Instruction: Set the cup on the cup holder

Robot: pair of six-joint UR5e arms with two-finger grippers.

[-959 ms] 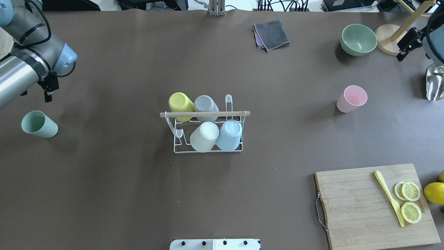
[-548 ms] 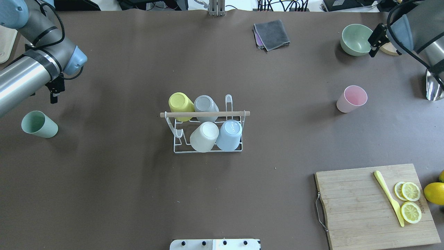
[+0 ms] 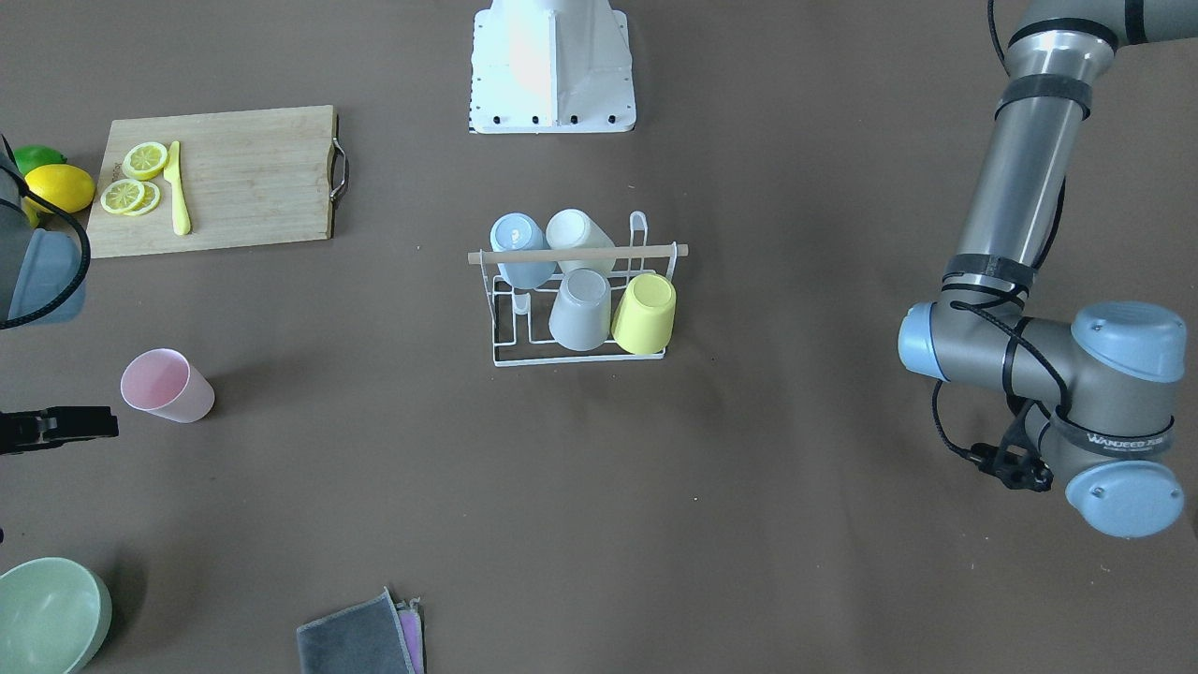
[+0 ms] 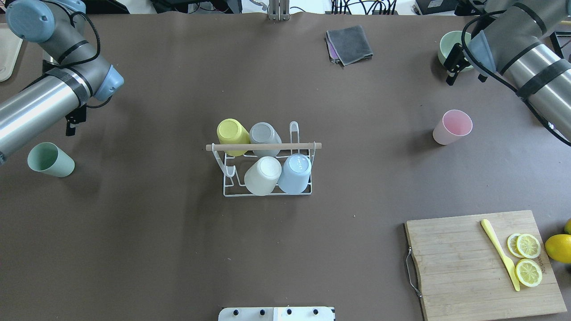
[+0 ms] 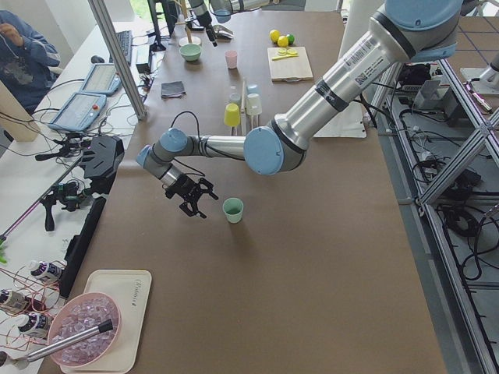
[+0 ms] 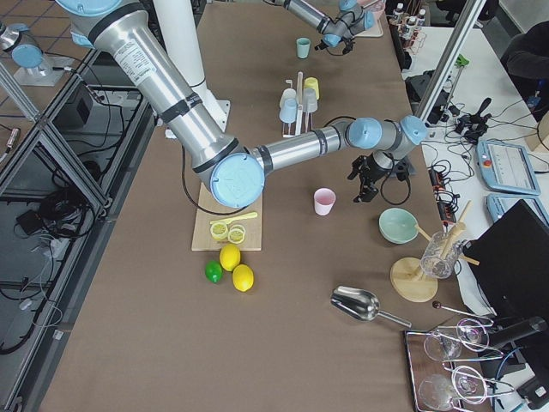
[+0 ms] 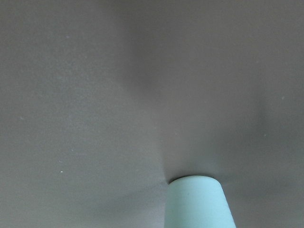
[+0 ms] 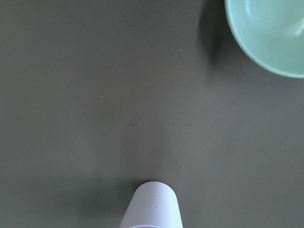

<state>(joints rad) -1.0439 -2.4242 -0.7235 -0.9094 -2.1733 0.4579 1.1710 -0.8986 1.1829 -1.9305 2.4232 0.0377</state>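
Cup holder (image 4: pixel 263 146) is standing at mid-table, carrying four upturned cups (image 4: pixel 263 176). Left gripper (image 4: pixel 71 127) is hovering near the upright green cup (image 4: pixel 50 159), its jaws parted and empty. Right gripper (image 4: pixel 450 76), jaws likewise parted and empty, is hanging between the upright pink cup (image 4: pixel 451 127) and the green bowl (image 3: pixel 47 608).

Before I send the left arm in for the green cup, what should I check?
1. Free prong on the rack: ok, two stand bare.
2. Green cup upright and alone: ok.
3. Left tool empty: ok.
4. Left tool lined up with the cup: not ok, it is off to one side.
5. Right tool clear of the rack: ok, it is by the bowl.
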